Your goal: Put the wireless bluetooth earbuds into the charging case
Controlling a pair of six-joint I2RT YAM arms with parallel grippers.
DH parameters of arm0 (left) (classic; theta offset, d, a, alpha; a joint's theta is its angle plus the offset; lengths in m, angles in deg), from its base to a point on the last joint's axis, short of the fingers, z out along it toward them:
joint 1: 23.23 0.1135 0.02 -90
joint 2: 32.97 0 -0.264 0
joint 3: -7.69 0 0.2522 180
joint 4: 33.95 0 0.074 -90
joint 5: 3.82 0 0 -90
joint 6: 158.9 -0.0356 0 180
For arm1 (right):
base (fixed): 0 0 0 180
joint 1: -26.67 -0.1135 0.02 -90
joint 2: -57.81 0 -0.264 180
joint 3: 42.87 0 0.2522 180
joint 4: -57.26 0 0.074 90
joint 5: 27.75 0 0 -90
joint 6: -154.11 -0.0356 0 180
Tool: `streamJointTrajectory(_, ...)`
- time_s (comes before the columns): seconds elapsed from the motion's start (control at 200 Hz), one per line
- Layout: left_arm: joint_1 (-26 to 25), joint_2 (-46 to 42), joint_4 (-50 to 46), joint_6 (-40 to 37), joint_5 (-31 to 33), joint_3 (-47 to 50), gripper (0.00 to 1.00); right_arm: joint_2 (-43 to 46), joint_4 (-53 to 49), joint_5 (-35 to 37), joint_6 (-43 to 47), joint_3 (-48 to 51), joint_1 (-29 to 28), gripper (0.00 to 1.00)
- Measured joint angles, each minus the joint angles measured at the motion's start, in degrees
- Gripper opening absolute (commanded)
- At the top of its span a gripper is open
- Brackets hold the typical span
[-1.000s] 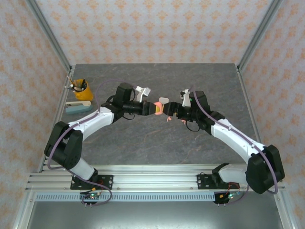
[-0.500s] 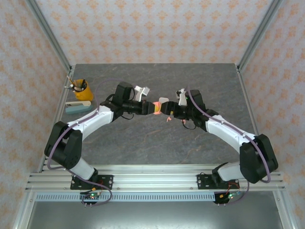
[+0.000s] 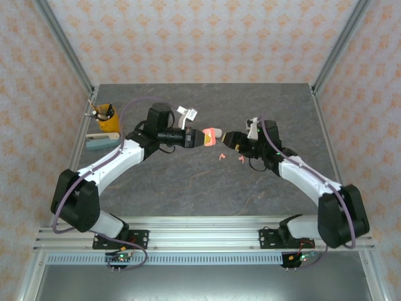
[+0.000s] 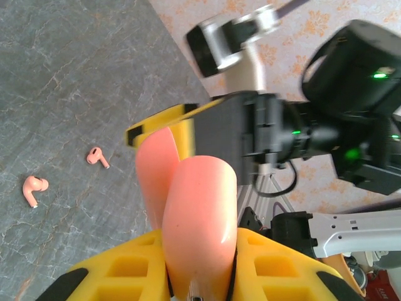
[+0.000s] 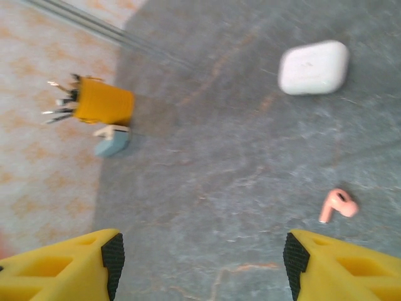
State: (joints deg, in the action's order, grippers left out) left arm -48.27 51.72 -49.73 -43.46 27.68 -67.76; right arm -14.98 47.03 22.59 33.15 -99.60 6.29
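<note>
Top view: the left jaws pinch a pink case (image 3: pixel 210 135) above the middle of the desk (image 3: pixel 188 188). The right jaws face it from 3 o'clock, near it but not touching; here I cannot tell how wide they stand. An earbud (image 3: pixel 219 156) lies on the desk at 5 o'clock of the case, and a second earbud (image 3: pixel 240 162) lies at 4 o'clock of the first. Both are pink. A yellow cup (image 3: pixel 108 117) stands at the desk's 10 o'clock edge.

Left wrist: the case (image 4: pixel 195 213) sits clamped between the yellow jaws. One finger of the right jaws shows at 12 o'clock of it. Both earbuds (image 4: pixel 95 157) (image 4: pixel 33 190) lie bare on the desk at 9 o'clock.

Right wrist: the right jaws are spread wide with nothing between them. A white case (image 5: pixel 313 67) lies on the desk at 1 o'clock, one pink earbud (image 5: pixel 337 205) at 4 o'clock and the cup (image 5: pixel 103 100) at 10 o'clock.
</note>
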Motion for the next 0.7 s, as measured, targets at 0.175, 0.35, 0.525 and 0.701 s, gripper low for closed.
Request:
streamJointTrajectory(0.175,0.02,1.60,0.24,0.20,-0.98,0.00,0.01,4.24,0.46,-6.43,0.85,-0.31,0.07,0.62)
streamJointTrajectory(0.35,0.00,2.84,1.75,1.51,-1.38,-0.04,0.01,3.56,0.42,-10.12,1.27,-1.09,0.09,0.53)
streamJointTrajectory(0.525,0.00,2.91,3.02,2.16,-1.84,-0.33,0.01,1.88,0.46,-11.85,1.20,-1.88,0.09,0.52)
streamJointTrajectory(0.701,-0.11,3.21,3.17,2.64,-2.34,-1.18,0.01,0.28,1.18,-12.46,1.11,-2.05,0.09,0.49)
